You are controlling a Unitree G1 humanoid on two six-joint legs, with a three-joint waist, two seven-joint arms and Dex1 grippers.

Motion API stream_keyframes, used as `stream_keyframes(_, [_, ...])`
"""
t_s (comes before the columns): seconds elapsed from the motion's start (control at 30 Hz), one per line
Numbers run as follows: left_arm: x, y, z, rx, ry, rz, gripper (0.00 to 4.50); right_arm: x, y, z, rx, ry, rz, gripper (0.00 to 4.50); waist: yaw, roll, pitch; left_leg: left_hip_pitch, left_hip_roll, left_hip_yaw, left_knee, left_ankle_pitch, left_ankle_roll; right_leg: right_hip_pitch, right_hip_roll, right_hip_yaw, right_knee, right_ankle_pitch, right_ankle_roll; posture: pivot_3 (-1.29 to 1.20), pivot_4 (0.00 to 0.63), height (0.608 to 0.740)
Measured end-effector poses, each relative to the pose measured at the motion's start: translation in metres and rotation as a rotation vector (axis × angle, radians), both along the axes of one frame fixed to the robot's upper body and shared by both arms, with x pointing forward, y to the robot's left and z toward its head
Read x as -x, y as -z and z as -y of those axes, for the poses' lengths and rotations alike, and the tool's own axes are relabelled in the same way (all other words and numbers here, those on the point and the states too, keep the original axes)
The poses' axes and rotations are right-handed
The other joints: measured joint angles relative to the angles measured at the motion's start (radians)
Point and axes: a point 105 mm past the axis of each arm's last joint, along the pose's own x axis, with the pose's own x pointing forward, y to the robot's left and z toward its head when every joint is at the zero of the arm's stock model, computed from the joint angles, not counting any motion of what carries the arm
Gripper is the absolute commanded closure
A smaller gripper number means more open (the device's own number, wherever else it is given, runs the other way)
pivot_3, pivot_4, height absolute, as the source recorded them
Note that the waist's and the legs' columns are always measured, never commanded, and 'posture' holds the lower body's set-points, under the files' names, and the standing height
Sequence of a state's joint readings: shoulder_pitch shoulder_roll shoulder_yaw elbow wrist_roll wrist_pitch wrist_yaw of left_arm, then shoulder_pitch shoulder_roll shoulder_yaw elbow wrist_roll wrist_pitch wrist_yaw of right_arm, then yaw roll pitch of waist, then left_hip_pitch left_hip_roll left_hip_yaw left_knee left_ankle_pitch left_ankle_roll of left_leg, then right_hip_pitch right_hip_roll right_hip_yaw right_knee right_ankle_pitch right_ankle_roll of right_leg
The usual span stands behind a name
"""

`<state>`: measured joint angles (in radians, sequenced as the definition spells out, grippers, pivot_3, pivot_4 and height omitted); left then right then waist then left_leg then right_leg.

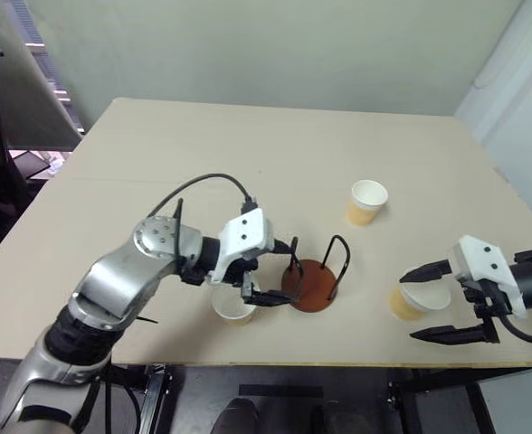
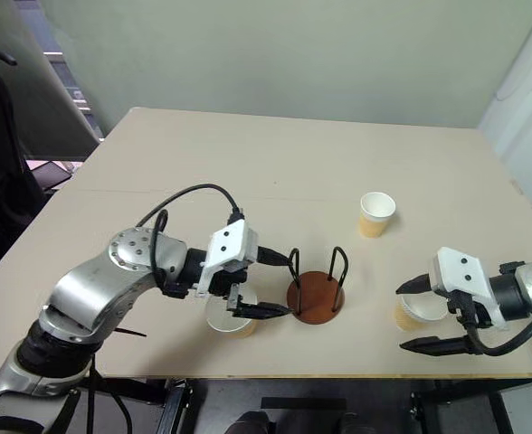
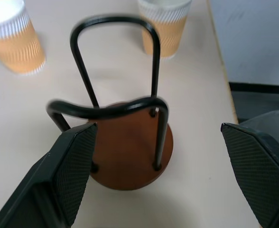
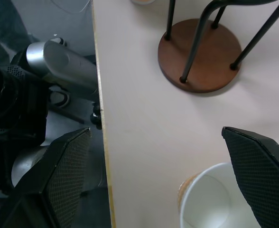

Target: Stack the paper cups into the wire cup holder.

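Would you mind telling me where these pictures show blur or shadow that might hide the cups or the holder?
Left wrist view: the wire cup holder has smeared loop tops, and the paper cup at the corner is soft. Left eye view: the cup beneath the left gripper lies in its shadow. Right wrist view: the holder's base is crisp.

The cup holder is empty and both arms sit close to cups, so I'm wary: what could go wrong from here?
The left gripper, open, hangs over a paper cup right beside the wire cup holder; a careless move could knock either. The right gripper brackets a cup near the table's front edge; a nudge might tip it off. The far cup means a reach past the holder's loops.
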<state>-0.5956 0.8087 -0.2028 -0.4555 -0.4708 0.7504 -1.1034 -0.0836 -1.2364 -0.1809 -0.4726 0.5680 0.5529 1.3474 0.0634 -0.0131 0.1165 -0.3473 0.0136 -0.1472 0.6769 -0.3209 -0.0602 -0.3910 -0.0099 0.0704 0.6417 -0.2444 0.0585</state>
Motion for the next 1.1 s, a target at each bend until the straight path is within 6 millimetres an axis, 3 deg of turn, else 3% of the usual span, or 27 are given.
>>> stream_keyframes(0.3, [0.010, -0.056, -0.080, 0.029, -0.077, 0.144, 0.04, 0.000, 0.017, 0.016, 0.042, 0.064, -0.046, 0.00, -0.004, 0.000, 0.000, -0.001, 0.003, -0.001, -0.006, 0.000, 0.000, -0.005, -0.002, 0.005, 0.000, -0.001, -0.002, 0.00, 0.150, 0.740])
stream_keyframes(0.43, [0.020, -0.058, -0.098, 0.059, -0.108, 0.125, 0.04, -0.005, 0.022, 0.022, 0.084, 0.105, -0.025, 0.00, -0.008, 0.000, 0.000, 0.000, 0.003, -0.001, -0.008, -0.001, 0.001, -0.007, -0.002, 0.010, 0.001, -0.001, -0.002, 0.00, 0.150, 0.740])
stream_keyframes(0.63, [0.021, -0.050, -0.099, 0.069, -0.125, 0.097, 0.04, -0.014, 0.041, 0.019, 0.109, 0.123, -0.030, 0.00, -0.008, -0.002, 0.000, -0.001, 0.008, 0.000, -0.008, -0.001, 0.002, -0.011, -0.003, 0.011, 0.003, -0.001, -0.001, 0.00, 0.150, 0.740])
stream_keyframes(0.73, [0.022, -0.052, -0.097, 0.074, -0.121, 0.109, 0.00, -0.020, 0.042, 0.017, 0.123, 0.117, -0.014, 0.63, -0.011, -0.002, -0.001, -0.002, 0.007, 0.001, -0.009, -0.001, 0.001, -0.013, -0.002, 0.011, 0.003, -0.001, -0.001, 0.00, 0.150, 0.740])
stream_keyframes(1.07, [0.021, -0.052, -0.097, 0.082, -0.138, 0.112, 0.00, -0.023, 0.042, 0.024, 0.190, 0.083, 0.009, 4.38, -0.012, -0.002, -0.001, -0.003, 0.008, 0.005, -0.011, -0.001, 0.001, -0.016, -0.002, 0.012, 0.003, -0.001, -0.002, 0.00, 0.150, 0.740])
stream_keyframes(1.1, [0.021, -0.052, -0.097, 0.082, -0.139, 0.112, 0.00, -0.023, 0.040, 0.024, 0.199, 0.076, 0.012, 4.47, -0.012, -0.002, -0.001, -0.003, 0.009, 0.005, -0.011, -0.001, 0.001, -0.016, -0.002, 0.012, 0.003, -0.001, -0.002, 0.00, 0.150, 0.740])
